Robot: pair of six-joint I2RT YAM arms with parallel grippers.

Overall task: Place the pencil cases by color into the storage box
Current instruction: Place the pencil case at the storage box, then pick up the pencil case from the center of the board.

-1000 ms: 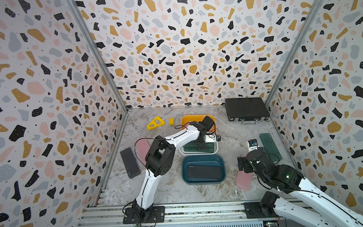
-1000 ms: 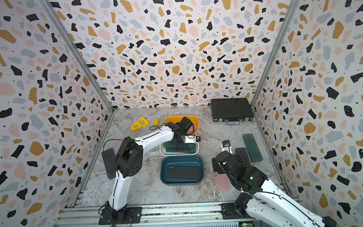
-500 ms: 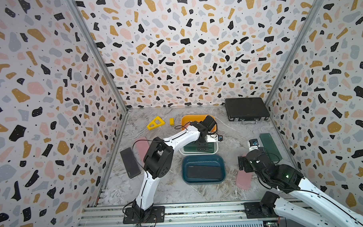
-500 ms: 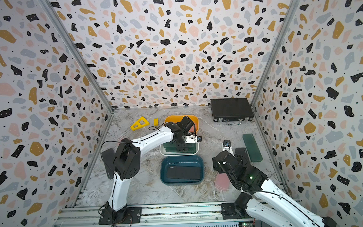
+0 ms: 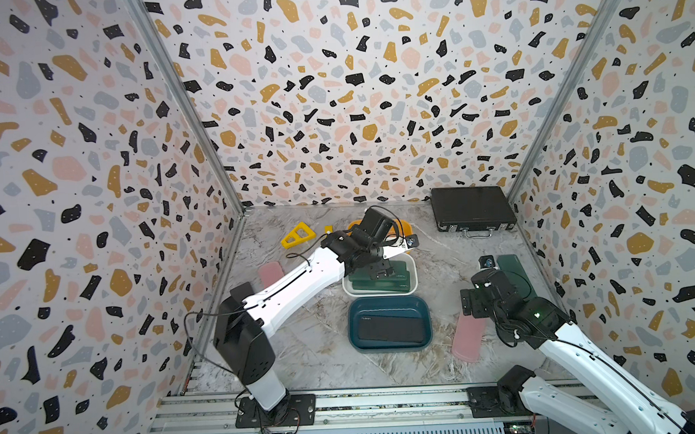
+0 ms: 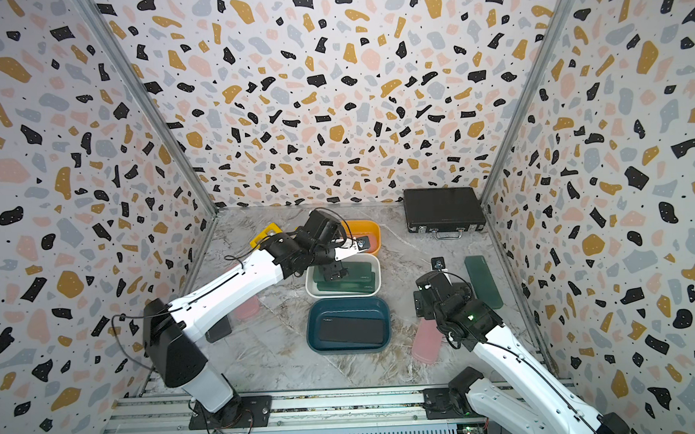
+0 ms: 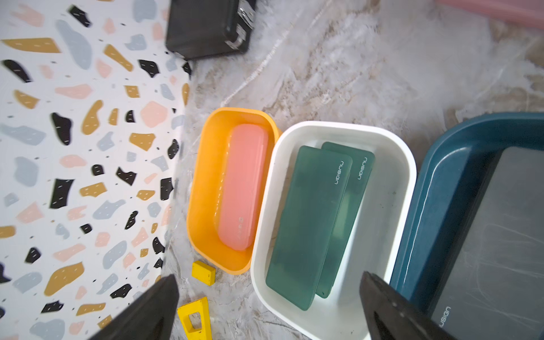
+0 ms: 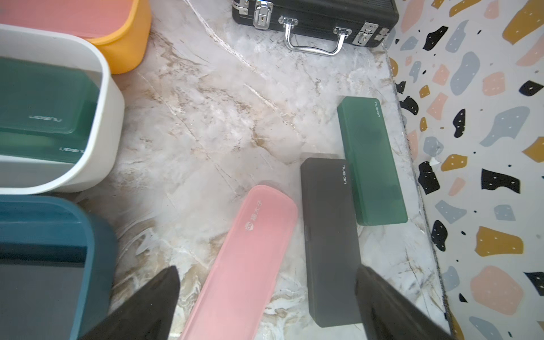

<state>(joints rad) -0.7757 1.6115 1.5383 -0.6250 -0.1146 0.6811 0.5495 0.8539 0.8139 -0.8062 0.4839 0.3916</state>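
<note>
Green pencil cases (image 7: 309, 223) w/in white box (image 7: 347, 127) rim; L gripper (image 7: 269, 275), R gripper (image 8: 267, 268) spread wide, empty.

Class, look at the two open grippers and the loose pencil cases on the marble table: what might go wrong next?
1. The right gripper hangs open over the long matte pink pencil case, which lies very close to the flat black pencil case; closing may catch or shove both.
2. Two dark green pencil cases already overlap in the white plastic tub; the third green case may sit tilted.
</note>
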